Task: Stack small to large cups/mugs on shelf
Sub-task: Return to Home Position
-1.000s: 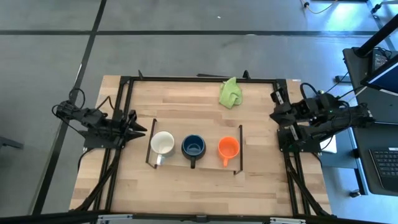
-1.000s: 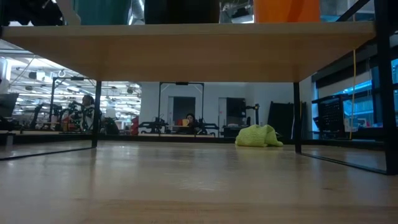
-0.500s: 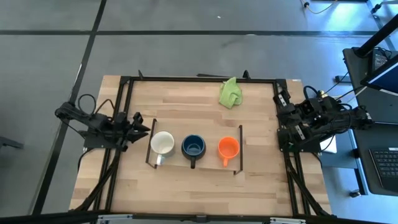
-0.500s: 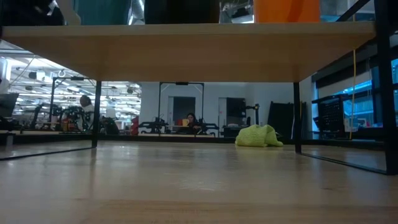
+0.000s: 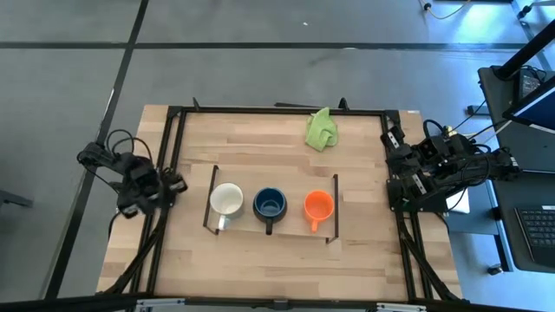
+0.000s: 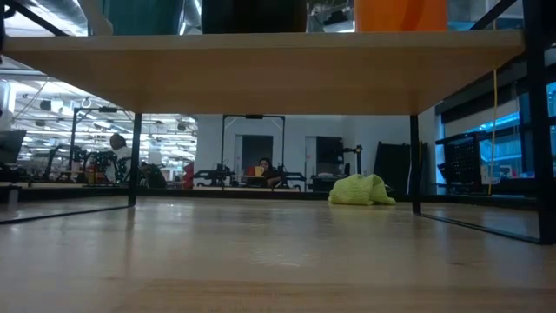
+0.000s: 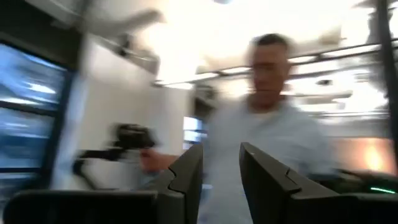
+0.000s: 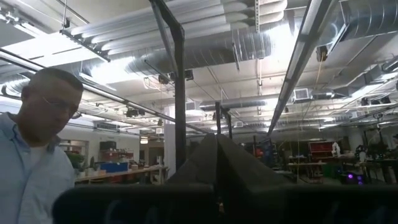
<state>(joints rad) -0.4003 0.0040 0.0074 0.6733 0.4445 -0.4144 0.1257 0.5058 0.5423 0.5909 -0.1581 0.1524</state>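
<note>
Three mugs stand upright by their bases in a row on the light-wood shelf [image 5: 295, 224], handles toward the table's near edge: a white-grey mug [image 5: 227, 200] at the left, a dark blue mug [image 5: 270, 204] in the middle, a small orange mug [image 5: 318, 206] at the right. My left gripper [image 7: 221, 180] is drawn back at the table's left edge [image 5: 173, 185], tipped up toward the room, its fingers a narrow gap apart and empty. My right gripper [image 8: 217, 162] is drawn back at the table's right edge [image 5: 395, 160], shut and empty.
A lime-green cloth [image 5: 321, 130] lies near the table's far edge. A black frame [image 5: 277, 110] runs around the tabletop. The low view looks under the shelf board [image 6: 261, 61]. A person in a light shirt [image 7: 267, 124] stands in the room beyond the table.
My left arm has drawn back toward the table's left edge, away from the shelf, and its gripper has tipped up. My right arm has pulled a little toward the table's right edge and then kept still. The mugs have not moved.
</note>
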